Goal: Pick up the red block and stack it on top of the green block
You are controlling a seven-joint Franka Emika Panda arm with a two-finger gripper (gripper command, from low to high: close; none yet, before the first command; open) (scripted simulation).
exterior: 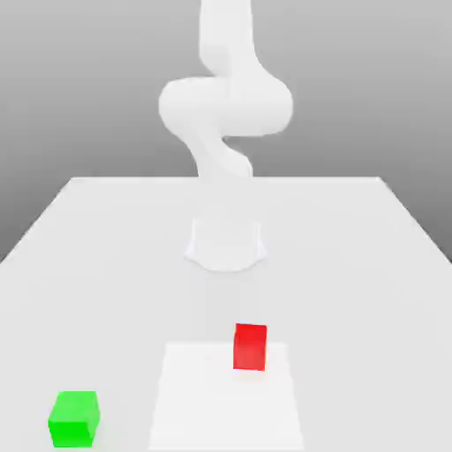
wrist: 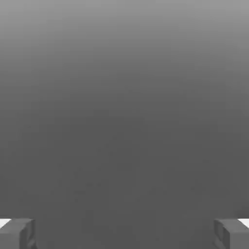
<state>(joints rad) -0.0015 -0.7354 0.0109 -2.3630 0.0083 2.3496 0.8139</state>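
On the white table (exterior: 106, 229) we saw the red block (exterior: 250, 346), looking small, hard and light; our gripper (wrist: 124, 233), fingers wide apart, should pinch its flat sides

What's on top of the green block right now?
Nothing. The green block has a bare top face and sits alone on the table. The red block stands apart, toward the exterior view's right. The green block's underside is hidden against the table.

Simulated tabletop: blank white table (exterior: 106, 256)
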